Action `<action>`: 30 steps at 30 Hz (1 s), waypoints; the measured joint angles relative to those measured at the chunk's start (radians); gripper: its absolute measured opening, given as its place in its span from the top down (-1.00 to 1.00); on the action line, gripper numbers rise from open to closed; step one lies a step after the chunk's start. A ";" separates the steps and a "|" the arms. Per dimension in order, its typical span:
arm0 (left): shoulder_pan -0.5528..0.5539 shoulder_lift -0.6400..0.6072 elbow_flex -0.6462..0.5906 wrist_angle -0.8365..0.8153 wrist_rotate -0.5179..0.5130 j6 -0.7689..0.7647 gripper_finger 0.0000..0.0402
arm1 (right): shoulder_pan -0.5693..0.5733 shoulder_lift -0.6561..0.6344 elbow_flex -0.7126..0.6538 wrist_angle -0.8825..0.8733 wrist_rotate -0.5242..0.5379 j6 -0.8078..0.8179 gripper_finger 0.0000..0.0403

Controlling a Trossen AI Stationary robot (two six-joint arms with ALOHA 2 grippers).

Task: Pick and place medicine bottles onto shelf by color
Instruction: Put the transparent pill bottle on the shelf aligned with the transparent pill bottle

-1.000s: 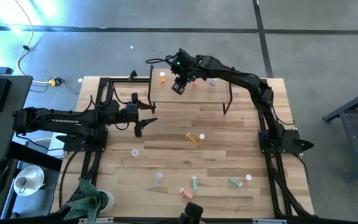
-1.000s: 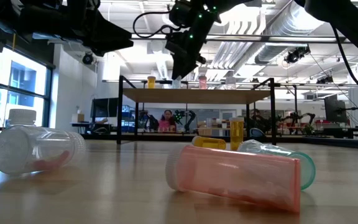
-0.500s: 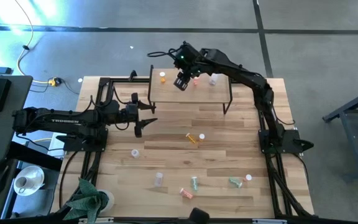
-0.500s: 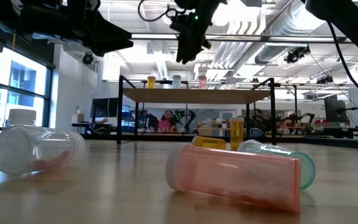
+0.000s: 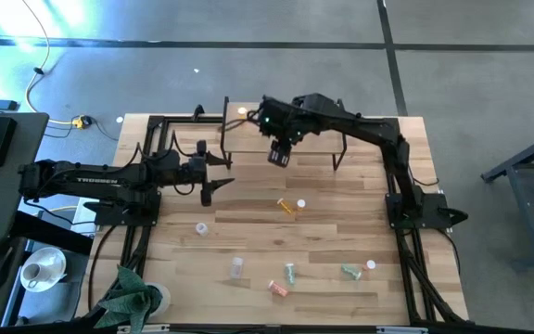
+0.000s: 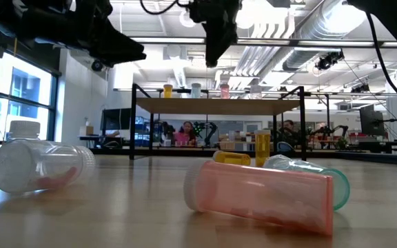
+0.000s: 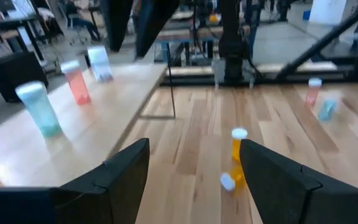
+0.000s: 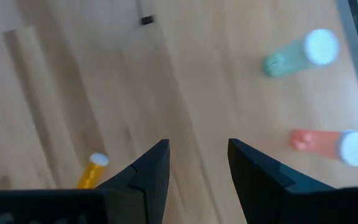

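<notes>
Right gripper (image 5: pixel 281 154) hangs open and empty just off the front edge of the small light-wood shelf on thin black legs (image 5: pixel 248 137).
The low view shows four white-capped bottles, orange (image 6: pixel 167 91), teal, pink and clear (image 6: pixel 225 89), upright on it; left gripper (image 5: pixel 208 189) waits open, empty, near the table's left side.

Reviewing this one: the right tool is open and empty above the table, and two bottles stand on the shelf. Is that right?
Not quite. The low view shows four bottles standing on the shelf: an orange bottle, a teal bottle, a pink bottle and a clear bottle. The rest holds: the right tool is open and empty above the table.
</notes>
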 joint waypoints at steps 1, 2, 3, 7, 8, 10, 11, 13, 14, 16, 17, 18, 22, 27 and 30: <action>-0.001 0.000 0.000 -0.018 0.000 0.000 -0.19 | 0.012 -0.001 0.000 -0.013 0.001 0.000 0.24; 0.000 0.000 0.000 -0.035 0.000 0.000 -0.19 | 0.022 -0.002 0.000 -0.025 0.001 0.003 0.24; 0.000 0.000 0.000 -0.052 0.000 0.000 -0.19 | 0.033 -0.002 0.000 -0.035 0.003 0.010 0.24; 0.000 -0.003 0.000 -0.110 0.000 0.000 -0.19 | 0.073 -0.002 0.000 -0.077 0.025 0.035 0.24; 0.000 -0.003 0.000 -0.118 0.000 0.000 -0.19 | 0.083 -0.002 0.000 -0.085 0.032 0.041 0.24; 0.000 -0.003 0.000 -0.123 0.000 0.000 -0.19 | 0.103 -0.002 0.000 -0.095 0.039 0.047 0.24; 0.000 -0.003 0.000 -0.123 0.000 0.000 -0.19 | 0.115 -0.002 0.000 -0.095 0.039 0.048 0.24; 0.000 -0.003 0.000 -0.123 0.000 -0.002 -0.19 | 0.138 -0.002 0.000 -0.096 0.039 0.048 0.24; -0.001 -0.003 0.000 -0.125 0.000 -0.002 -0.19 | 0.149 -0.002 0.000 -0.099 0.039 0.047 0.24; -0.001 -0.006 0.000 -0.141 0.000 -0.002 -0.19 | 0.168 -0.002 0.000 -0.107 0.040 0.049 0.24; -0.001 -0.012 0.000 -0.155 0.000 -0.002 -0.19 | 0.178 -0.003 -0.005 -0.106 0.042 0.053 0.24; -0.001 -0.018 0.000 -0.163 0.000 -0.002 -0.19 | 0.187 -0.005 -0.020 -0.101 0.044 0.058 0.24; -0.001 -0.054 0.000 -0.202 0.000 -0.017 -0.19 | 0.223 -0.022 -0.147 -0.065 0.050 0.070 0.24; -0.001 -0.097 0.000 -0.205 0.000 -0.028 -0.19 | 0.273 -0.047 -0.308 0.068 0.051 0.068 0.24; -0.001 -0.111 0.000 -0.207 0.000 -0.071 -0.19 | 0.305 -0.048 -0.351 0.091 0.049 0.076 0.24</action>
